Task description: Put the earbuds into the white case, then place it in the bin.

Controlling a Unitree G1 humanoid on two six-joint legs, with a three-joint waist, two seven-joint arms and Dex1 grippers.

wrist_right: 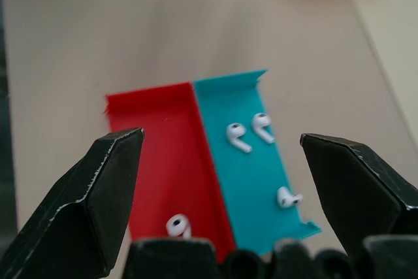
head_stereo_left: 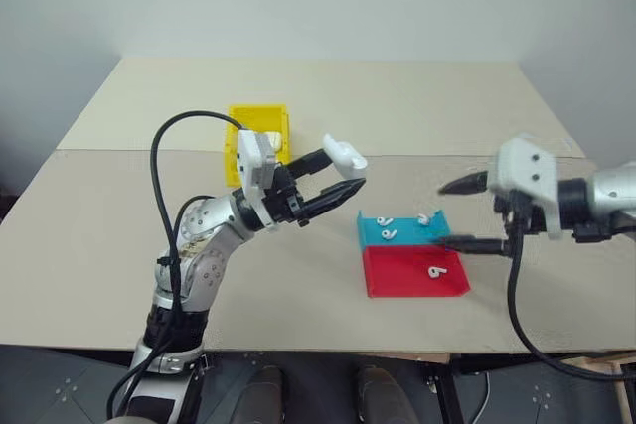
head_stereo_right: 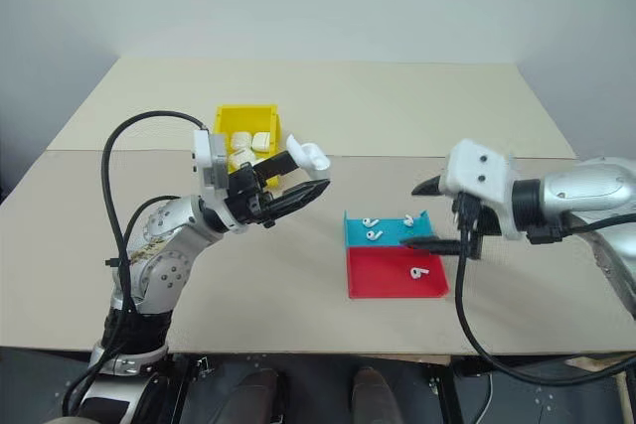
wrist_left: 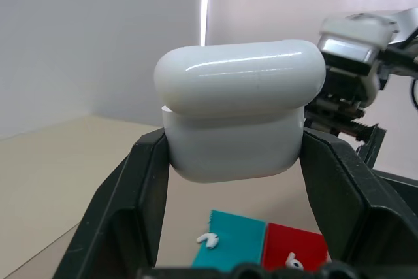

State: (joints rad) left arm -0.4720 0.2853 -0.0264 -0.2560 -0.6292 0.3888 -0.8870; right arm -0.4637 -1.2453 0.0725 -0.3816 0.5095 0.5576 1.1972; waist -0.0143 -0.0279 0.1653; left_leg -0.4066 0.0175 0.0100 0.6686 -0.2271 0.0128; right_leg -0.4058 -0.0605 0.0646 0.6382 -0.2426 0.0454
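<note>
My left gripper [head_stereo_left: 343, 174] is held up over the table, shut on the white case [head_stereo_left: 345, 155]. In the left wrist view the case [wrist_left: 238, 119] sits between the two black fingers [wrist_left: 140, 181] with its lid on top. Several earbuds lie on a flat tray: three on its blue half [head_stereo_left: 389, 234] and one on its red half [head_stereo_left: 435, 271]. Just right of that tray my right gripper [head_stereo_left: 444, 213] is open, tilted down toward it; its wrist view shows the earbuds [wrist_right: 237, 136] between the spread fingers. The yellow bin [head_stereo_left: 256, 112] stands behind my left gripper.
The blue-and-red tray [head_stereo_left: 402, 283] lies at the centre right of the beige table. Other white cases [head_stereo_right: 260, 140] lie inside the bin. The table's front edge runs close below the tray. Bare table lies to the far side and left.
</note>
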